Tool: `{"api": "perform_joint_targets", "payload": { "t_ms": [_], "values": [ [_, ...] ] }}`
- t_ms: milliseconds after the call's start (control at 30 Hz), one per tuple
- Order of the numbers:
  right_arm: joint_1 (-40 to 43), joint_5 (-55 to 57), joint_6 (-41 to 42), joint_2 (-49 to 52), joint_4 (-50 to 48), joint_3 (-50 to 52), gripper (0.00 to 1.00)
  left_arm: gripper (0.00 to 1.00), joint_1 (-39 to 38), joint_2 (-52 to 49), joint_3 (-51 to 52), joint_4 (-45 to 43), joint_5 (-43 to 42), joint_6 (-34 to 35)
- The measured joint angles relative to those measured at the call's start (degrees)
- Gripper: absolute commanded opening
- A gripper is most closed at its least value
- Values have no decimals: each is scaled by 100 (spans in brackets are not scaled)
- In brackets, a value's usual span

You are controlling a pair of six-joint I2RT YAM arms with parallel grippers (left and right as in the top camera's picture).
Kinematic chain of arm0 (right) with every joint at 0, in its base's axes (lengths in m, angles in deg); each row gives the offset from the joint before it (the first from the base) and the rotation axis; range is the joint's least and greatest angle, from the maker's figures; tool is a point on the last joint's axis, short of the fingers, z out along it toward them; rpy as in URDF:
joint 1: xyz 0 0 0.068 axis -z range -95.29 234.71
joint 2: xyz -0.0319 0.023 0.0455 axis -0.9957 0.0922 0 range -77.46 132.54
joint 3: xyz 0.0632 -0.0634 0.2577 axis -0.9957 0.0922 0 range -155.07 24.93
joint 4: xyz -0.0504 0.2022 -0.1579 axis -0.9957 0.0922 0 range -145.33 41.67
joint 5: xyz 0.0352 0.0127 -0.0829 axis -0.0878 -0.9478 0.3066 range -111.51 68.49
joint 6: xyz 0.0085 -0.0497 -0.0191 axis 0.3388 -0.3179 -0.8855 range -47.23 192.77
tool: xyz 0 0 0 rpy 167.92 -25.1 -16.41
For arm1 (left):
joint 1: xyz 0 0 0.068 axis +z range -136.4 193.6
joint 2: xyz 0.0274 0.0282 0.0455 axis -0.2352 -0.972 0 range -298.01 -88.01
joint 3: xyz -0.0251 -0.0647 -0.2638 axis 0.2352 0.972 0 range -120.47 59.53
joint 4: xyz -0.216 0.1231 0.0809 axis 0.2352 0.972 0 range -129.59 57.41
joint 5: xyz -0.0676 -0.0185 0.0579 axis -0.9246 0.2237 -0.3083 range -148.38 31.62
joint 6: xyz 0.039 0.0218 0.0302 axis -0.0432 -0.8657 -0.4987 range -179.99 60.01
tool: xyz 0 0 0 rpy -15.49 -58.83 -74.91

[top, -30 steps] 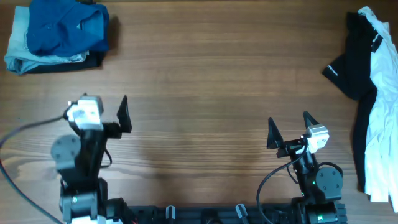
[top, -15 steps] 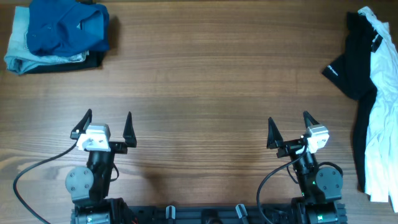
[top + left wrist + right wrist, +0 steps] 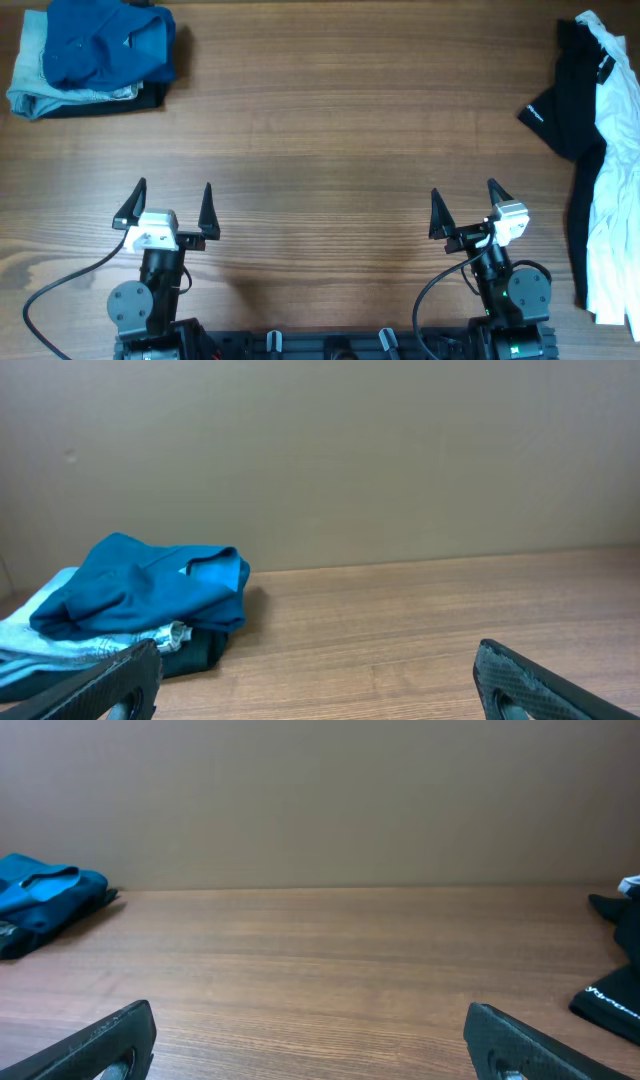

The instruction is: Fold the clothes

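Both claws are released, with jaws spread wide and nothing between them. The left gripper (image 3: 172, 192) and right gripper (image 3: 463, 197) hover at six o'clock above the brown wooden table (image 3: 320, 140), likely a waiting pose before any reach. The deep-blue soft shirt-like garment (image 3: 105, 45) lies bunched at ten o'clock on top of light-blue denim jeans (image 3: 25, 85), well apart from both claws. Its long axis runs roughly nine-to-three. I cannot tell which end is the collar.

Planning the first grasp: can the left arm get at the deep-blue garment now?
Probably yes: the left fingers stand open, only bare table lies between, and the deep-blue garment tops its pile; reach that far is unsure.
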Motion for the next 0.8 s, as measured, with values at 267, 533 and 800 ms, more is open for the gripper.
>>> {"api": "perform_joint_targets", "payload": {
  "t_ms": [267,533,800],
  "values": [
    [0,0,0,0,0,0,100,100,-2,225,9,-44,0,0],
    [0,0,0,0,0,0,100,100,-13,229,367,109,0,20],
    [0,0,0,0,0,0,100,100,-13,229,391,614,2,42]
  ]
}}
